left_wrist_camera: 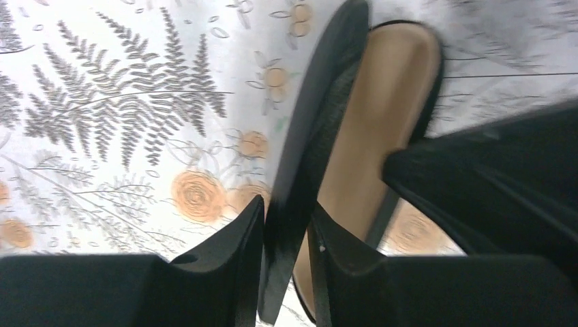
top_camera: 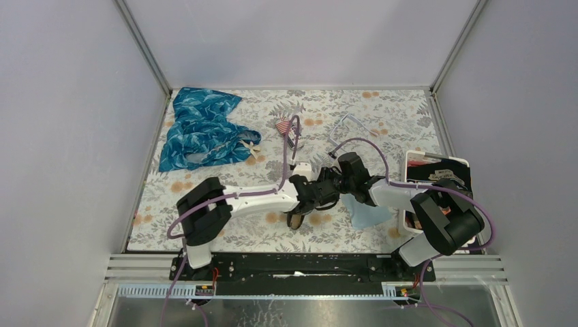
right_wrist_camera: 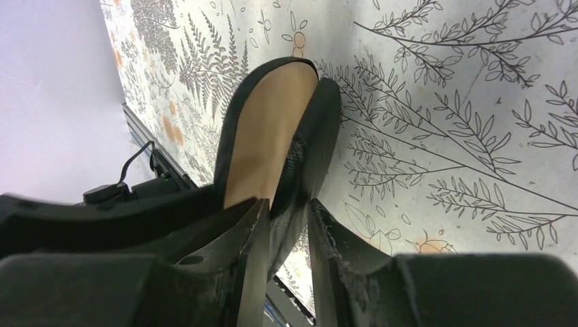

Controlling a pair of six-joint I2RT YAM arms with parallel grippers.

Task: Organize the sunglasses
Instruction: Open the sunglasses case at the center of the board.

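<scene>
Now | left gripper clenched on case | right gripper likewise (near end hidden)

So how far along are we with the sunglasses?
Done: the black glasses case is open, its tan lining showing. In hand: the left gripper and right gripper each clamp an edge of its shell. Remaining: no sunglasses show inside it, so they likely need placing in and the case closing.

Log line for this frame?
left gripper: shut on case | right gripper: shut on case | case: open, held by both
</scene>
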